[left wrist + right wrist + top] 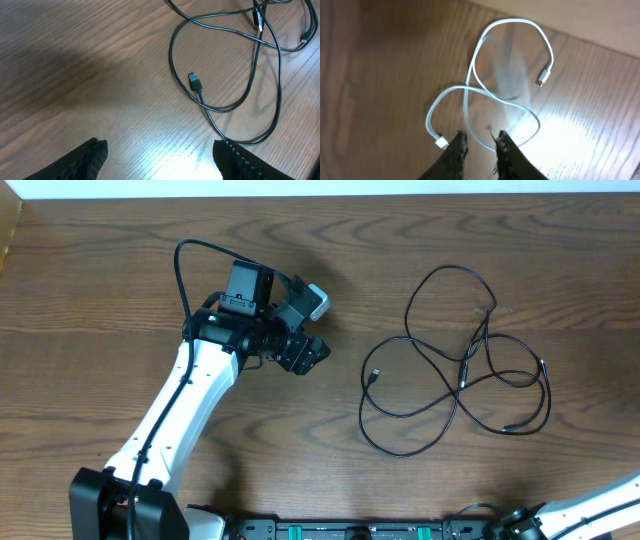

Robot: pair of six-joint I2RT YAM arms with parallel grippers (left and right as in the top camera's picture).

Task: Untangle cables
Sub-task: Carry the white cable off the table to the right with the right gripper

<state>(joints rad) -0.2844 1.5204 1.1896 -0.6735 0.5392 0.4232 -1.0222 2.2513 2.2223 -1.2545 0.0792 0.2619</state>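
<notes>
Black cables (463, 375) lie in a loose tangle of loops on the right half of the wooden table. In the left wrist view one black cable (172, 50) curves ahead and its plug (194, 80) rests on the wood. My left gripper (305, 352) hovers left of the tangle, open and empty (160, 146). A white cable (471, 70) lies in two crossing loops under my right gripper (481, 135). Its plugs (543, 77) lie free. The right fingers stand slightly apart well above one white loop and hold nothing.
The right arm (600, 505) shows only at the bottom right corner of the overhead view. The arms' base rail (350, 530) runs along the near edge. The table's far edge (320, 194) lies at the top.
</notes>
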